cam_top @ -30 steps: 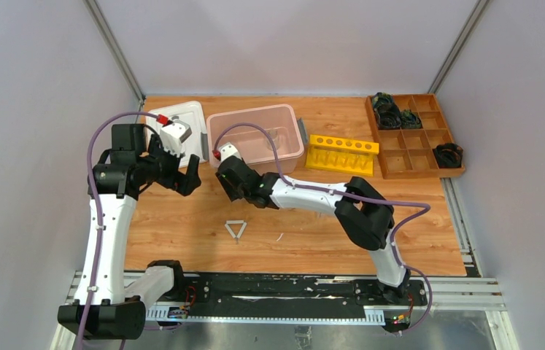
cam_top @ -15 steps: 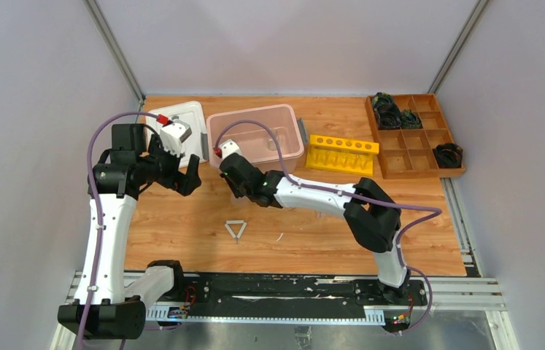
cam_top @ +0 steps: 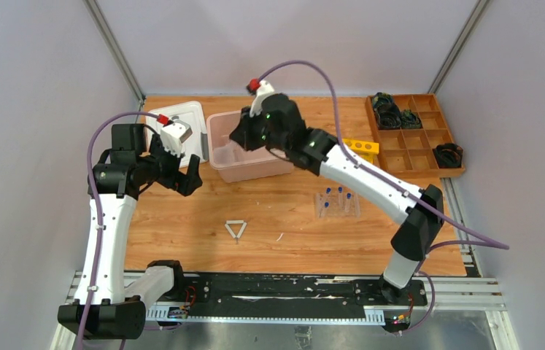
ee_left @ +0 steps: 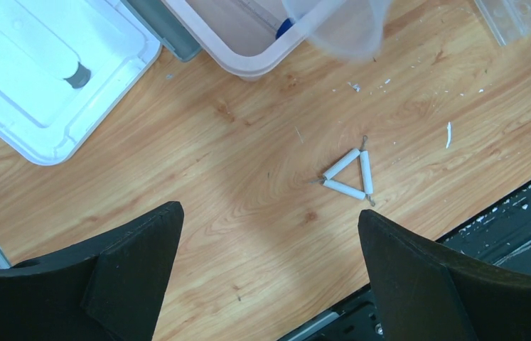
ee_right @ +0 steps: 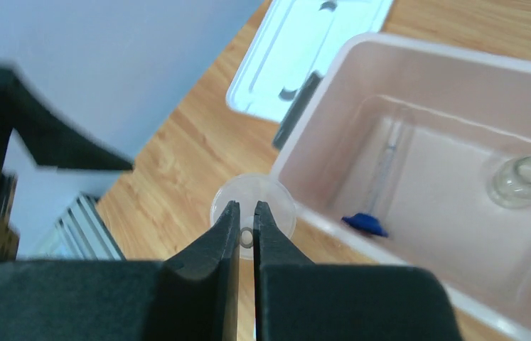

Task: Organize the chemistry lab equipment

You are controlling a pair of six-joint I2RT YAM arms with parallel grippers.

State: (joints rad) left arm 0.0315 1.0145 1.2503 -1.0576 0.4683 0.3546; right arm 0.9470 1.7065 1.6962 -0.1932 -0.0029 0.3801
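In the left wrist view, we find the clear vessel (ee_left: 337, 28) blurred and cut off by the top edge. The same edge cuts off the pink bin (ee_left: 241, 42) and, at the corner, the tube tray (ee_left: 518, 18). In the right wrist view, the right gripper (ee_right: 247, 210) covers the middle of the clear vessel, so we cannot tell its kind. From above, the right arm (cam_top: 357, 171) hides part of the yellow rack (cam_top: 368, 146).

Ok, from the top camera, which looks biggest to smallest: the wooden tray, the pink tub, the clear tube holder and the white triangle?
1. the wooden tray and the pink tub: about alike, and an arm hides part of the tub, so I won't rank them.
2. the clear tube holder
3. the white triangle
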